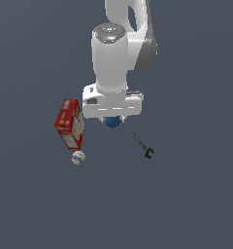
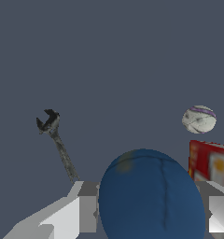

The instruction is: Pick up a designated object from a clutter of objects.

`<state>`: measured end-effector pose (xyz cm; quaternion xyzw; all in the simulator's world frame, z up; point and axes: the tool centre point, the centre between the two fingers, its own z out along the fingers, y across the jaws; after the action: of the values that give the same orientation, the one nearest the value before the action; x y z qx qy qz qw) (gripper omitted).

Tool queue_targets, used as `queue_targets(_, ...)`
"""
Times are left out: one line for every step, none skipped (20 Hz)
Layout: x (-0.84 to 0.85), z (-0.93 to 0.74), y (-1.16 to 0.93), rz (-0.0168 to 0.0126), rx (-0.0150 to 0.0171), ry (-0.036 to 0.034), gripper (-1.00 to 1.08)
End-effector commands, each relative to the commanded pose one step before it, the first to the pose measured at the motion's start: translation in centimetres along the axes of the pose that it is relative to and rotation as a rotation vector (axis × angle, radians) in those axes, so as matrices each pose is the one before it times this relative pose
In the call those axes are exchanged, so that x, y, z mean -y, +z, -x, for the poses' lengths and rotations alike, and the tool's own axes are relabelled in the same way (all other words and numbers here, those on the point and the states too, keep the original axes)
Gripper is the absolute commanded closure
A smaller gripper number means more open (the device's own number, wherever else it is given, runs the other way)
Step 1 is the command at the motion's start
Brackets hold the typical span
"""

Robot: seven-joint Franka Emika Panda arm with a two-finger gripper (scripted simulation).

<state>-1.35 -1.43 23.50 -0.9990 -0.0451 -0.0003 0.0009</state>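
Wrist view gives us the clearest look: the blue ball [image 2: 149, 196] sits between the two pale fingers [image 2: 81, 212] of our tool [image 2: 149, 210], with a finger close against each side of it, so we read the tool as clenched on the ball. Beyond it the dark wrench [image 2: 55, 140] lies flat on the grey surface [image 2: 114, 60], its open jaw end pointing away from us, and the whitish ball [image 2: 199, 119] with faint purple markings rests just beyond the red carton [image 2: 211, 161], whose corner shows beside one finger.

From the exterior view, our arm [image 1: 118, 53] hangs over the middle of the surface [image 1: 196, 204], and a good part of the blue ball [image 1: 112, 121] shows under the white tool body [image 1: 112, 116]. We cannot tell whether the ball is touching the surface or lifted off it. The red carton [image 1: 70, 124] stands toward the exterior view's left, apart from the tool, with the whitish ball [image 1: 78, 157] just beside its nearer end. The wrench [image 1: 142, 144] lies toward the exterior view's right, clear of the other things.
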Motion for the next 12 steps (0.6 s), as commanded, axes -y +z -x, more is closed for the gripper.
queue_targets(-0.607, -1.248, -1.891, 0.00001, 0.00023, -0.00032, 1.08)
queue_targets(-0.228, -0.48, -0.688, 0.0, 0.0, 0.0, 1.08)
queue_targets(-0.223, -0.471, -0.673, 0.0, 0.0, 0.0, 1.08)
queue_targets(-0.201, -0.469, -0.65, 0.00065, 0.00023, 0.00001, 1.08)
queue_targets(-0.214, -0.455, -0.644, 0.0, 0.0, 0.0, 1.08)
queue_targets(-0.209, -0.447, -0.63, 0.0, 0.0, 0.0, 1.08)
queue_targets(-0.205, -0.439, -0.617, 0.0, 0.0, 0.0, 1.08)
queue_targets(-0.201, -0.431, -0.604, 0.0, 0.0, 0.0, 1.08)
queue_targets(-0.197, -0.424, -0.591, 0.0, 0.0, 0.0, 1.08)
queue_targets(-0.193, -0.417, -0.579, 0.0, 0.0, 0.0, 1.08)
queue_targets(-0.189, -0.41, -0.567, 0.0, 0.0, 0.0, 1.08)
queue_targets(-0.185, -0.403, -0.555, 0.0, 0.0, 0.0, 1.08)
